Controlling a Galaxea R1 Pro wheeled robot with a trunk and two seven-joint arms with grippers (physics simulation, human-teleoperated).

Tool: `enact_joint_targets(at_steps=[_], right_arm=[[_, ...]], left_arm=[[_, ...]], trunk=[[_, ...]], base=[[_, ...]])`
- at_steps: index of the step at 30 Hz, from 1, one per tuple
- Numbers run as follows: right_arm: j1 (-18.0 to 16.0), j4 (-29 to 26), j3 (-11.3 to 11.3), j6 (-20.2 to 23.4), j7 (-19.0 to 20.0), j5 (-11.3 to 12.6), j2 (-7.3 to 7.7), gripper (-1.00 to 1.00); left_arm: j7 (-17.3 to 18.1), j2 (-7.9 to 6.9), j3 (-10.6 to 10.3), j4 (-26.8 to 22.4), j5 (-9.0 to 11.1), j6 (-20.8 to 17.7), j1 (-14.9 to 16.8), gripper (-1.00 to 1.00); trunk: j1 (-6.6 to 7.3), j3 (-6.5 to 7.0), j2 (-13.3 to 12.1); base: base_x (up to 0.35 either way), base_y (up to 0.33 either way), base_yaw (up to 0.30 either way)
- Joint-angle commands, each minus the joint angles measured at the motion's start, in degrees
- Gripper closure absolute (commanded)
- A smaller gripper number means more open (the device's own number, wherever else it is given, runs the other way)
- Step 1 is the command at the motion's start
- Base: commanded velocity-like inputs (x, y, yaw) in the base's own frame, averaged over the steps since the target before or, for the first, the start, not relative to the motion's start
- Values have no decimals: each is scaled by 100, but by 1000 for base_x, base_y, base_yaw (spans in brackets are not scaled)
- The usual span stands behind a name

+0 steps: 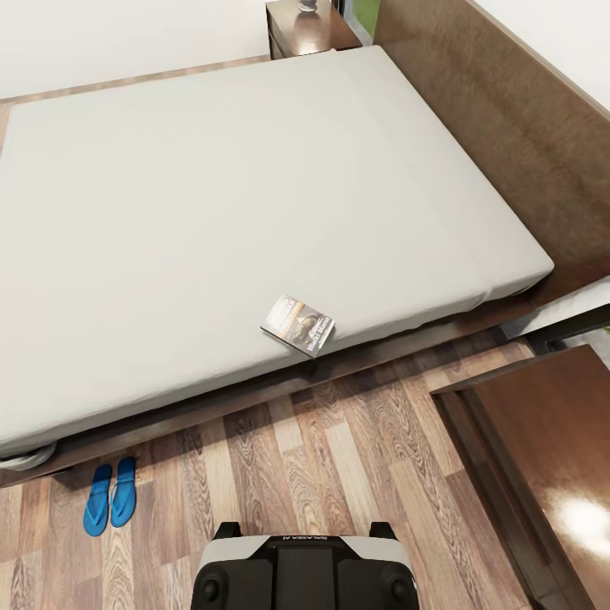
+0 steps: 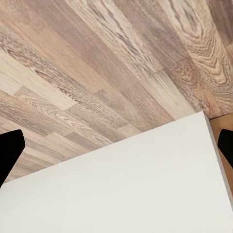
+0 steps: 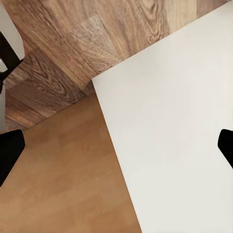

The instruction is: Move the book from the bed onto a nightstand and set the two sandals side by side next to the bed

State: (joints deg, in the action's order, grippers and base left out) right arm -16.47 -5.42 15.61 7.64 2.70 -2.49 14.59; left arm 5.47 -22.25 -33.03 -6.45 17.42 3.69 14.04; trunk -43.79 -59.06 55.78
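The book [image 1: 298, 324] lies at the bed's [image 1: 237, 203] near edge. Two sandals [image 1: 110, 496] lie paired on the floor [image 1: 339, 457]. Both the left end effector [image 2: 116, 148] and the right end effector [image 3: 116, 150] are spread open.

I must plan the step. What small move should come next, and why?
Probably roll forward toward the book: it lies at the near edge of the bed, the sandals already lie paired beside it, and a nightstand stands close on the right.

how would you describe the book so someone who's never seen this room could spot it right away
Start at the large bed with the pale grey mattress. Follow its near edge toward the wood floor; the book lies flat there, tilted. It is the one small dark thing on the plain mattress, unlike the blue sandals on the floor.
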Motion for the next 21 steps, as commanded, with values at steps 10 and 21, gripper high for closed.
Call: enact_joint_targets(at_steps=[10, 21], right_arm=[[-230, -136, 24, 329, 35, -28, -25, -100], [-391, -529, 0, 538, 54, -16, -67, -100]], left_arm=[[-74, 1, -54, 3, 54, 17, 2, -100], [-132, 1, -59, 3, 51, 16, 2, -100]], trunk=[[-1, -2, 2], [-1, -2, 2]], base=[[0, 0, 0], [0, 0, 0]])
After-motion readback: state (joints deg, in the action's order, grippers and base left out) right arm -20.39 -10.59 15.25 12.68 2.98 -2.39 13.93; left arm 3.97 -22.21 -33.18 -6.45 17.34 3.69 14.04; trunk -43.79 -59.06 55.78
